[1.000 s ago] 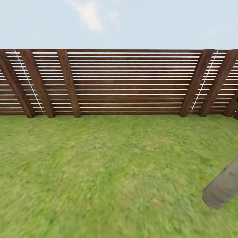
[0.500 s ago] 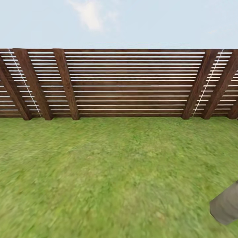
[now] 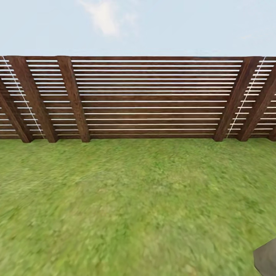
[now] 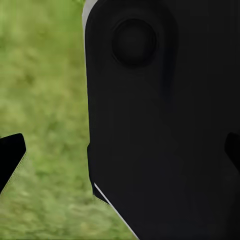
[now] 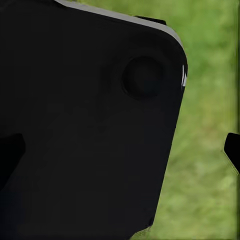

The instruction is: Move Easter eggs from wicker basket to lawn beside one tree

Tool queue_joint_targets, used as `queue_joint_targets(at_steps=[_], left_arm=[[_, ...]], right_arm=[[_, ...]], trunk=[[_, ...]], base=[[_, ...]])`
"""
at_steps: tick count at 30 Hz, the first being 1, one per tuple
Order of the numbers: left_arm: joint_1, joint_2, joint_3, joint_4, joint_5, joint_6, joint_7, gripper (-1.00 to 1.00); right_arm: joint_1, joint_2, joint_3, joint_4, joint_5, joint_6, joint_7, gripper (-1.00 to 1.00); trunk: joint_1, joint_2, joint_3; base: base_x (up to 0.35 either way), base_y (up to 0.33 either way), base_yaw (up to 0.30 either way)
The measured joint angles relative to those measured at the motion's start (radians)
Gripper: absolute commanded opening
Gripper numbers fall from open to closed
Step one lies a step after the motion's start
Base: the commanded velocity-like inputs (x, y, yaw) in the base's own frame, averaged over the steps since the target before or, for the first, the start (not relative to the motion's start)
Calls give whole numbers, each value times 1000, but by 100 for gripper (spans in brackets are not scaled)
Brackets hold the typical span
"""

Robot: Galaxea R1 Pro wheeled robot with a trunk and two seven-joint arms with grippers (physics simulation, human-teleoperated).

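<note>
Head view is showing the lawn (image 3: 130, 207), a wide spread of short green grass with some yellowish patches, running up to a brown wooden fence (image 3: 153, 97) made of flat slats lying sideways. Thick dark posts are leaning against the fence. Pale blue sky with a thin white cloud is sitting above it. A grey-beige rounded thing (image 3: 267, 258) is poking in at the low right corner; I cannot tell what it is.

Left wrist view is looking down at blurry green grass, and a big black rounded part of the robot (image 4: 160, 120) is blocking most of it. One black fingertip (image 4: 10, 155) of the left gripper is peeking in at one edge and another at the far edge, wide apart, with nothing between them.

Right wrist view is looking the same way: a big black body part (image 5: 90, 125) in front, grass behind. A black fingertip (image 5: 233, 149) is peeking in at each edge, far apart, and the right gripper is holding nothing.
</note>
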Motion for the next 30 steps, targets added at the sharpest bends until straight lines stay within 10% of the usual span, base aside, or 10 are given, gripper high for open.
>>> queue_joint_targets(at_steps=[30], left_arm=[[0,0,0,0,0,0,0,100]], right_arm=[[0,-3,6,6,17,-3,5,100]], trunk=[[0,0,18]], base=[[322,0,203]])
